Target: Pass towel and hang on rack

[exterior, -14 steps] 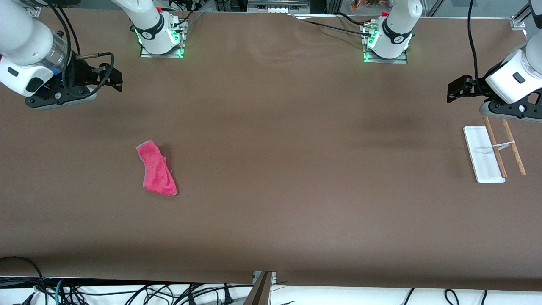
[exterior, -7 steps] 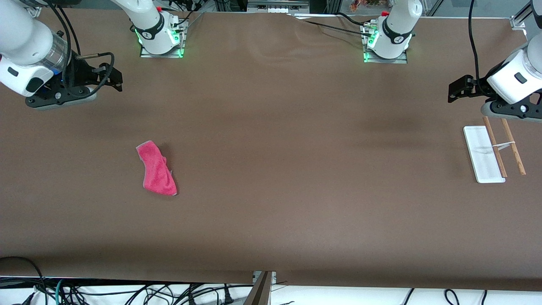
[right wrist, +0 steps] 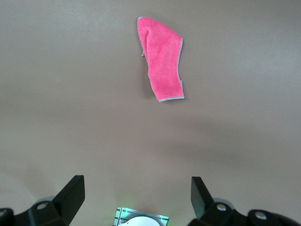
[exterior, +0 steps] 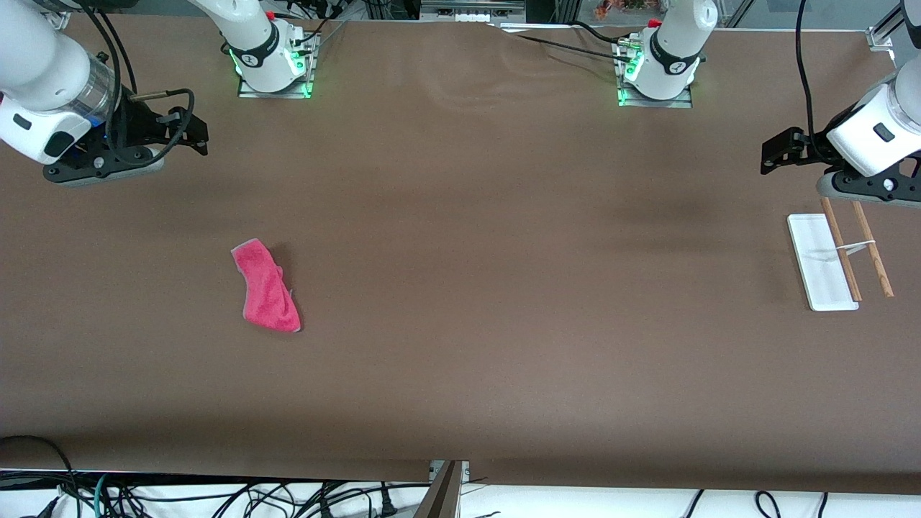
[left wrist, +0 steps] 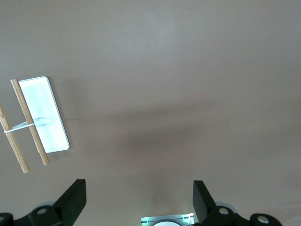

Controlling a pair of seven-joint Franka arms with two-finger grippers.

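Observation:
The pink-red towel [exterior: 268, 289] lies crumpled on the brown table toward the right arm's end, and also shows in the right wrist view [right wrist: 162, 61]. My right gripper [exterior: 200, 138] hovers open and empty over bare table, well apart from the towel. The rack [exterior: 820, 262] stands toward the left arm's end: a white base with two brown rods [exterior: 874, 248] beside it. My left gripper [exterior: 771, 152] hovers open and empty over the table beside the rack's end. The left wrist view shows the rack [left wrist: 44, 115] off to one side of the open left gripper [left wrist: 138, 186]. The right gripper [right wrist: 136, 184] has only table between its fingers.
The arms' bases [exterior: 273, 68] [exterior: 656, 75] stand with green lights along the table's edge farthest from the front camera. Cables [exterior: 216, 496] hang below the edge nearest to that camera. Bare brown table lies between towel and rack.
The left gripper has shifted very slightly toward its end of the table. The towel, rack and right arm have not moved.

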